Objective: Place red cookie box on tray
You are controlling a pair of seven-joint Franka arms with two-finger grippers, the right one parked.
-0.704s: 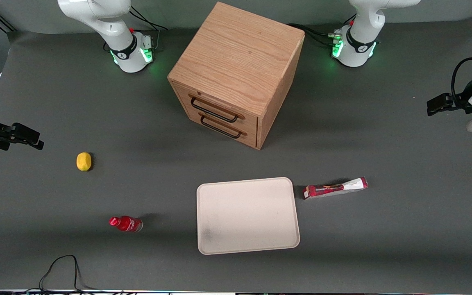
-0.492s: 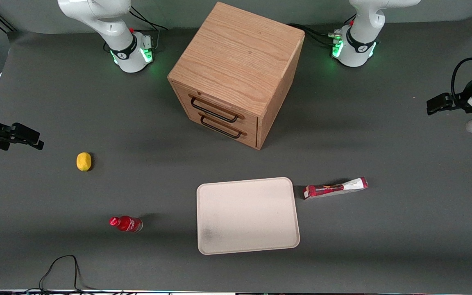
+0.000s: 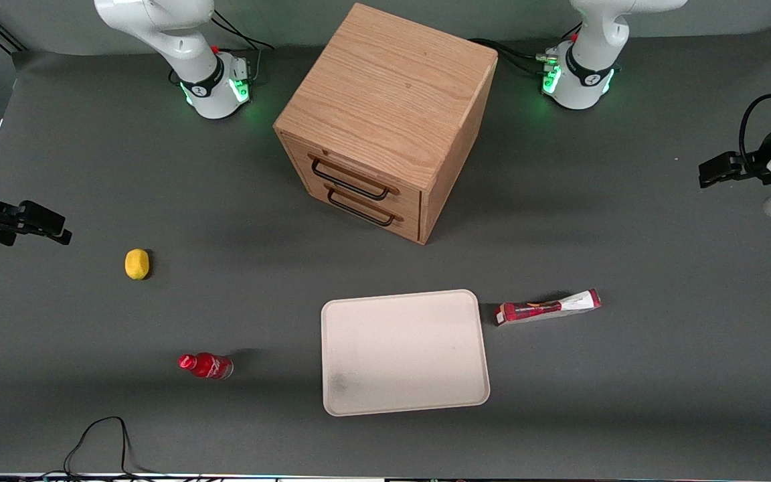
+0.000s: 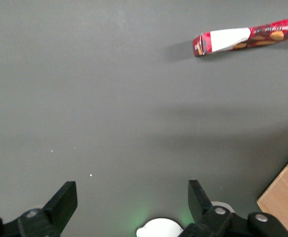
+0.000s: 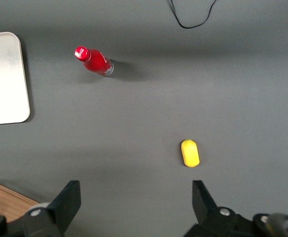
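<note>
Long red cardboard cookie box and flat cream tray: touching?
Apart. Front view shows dark table between red cookie box and tray; gripper open, far off.

My gripper [image 3: 712, 173] has stayed in place since 0.7 seconds ago, its jaws spread wide above bare bench in my wrist view [image 4: 129, 202], well apart from the red cookie box [image 3: 547, 308].
</note>
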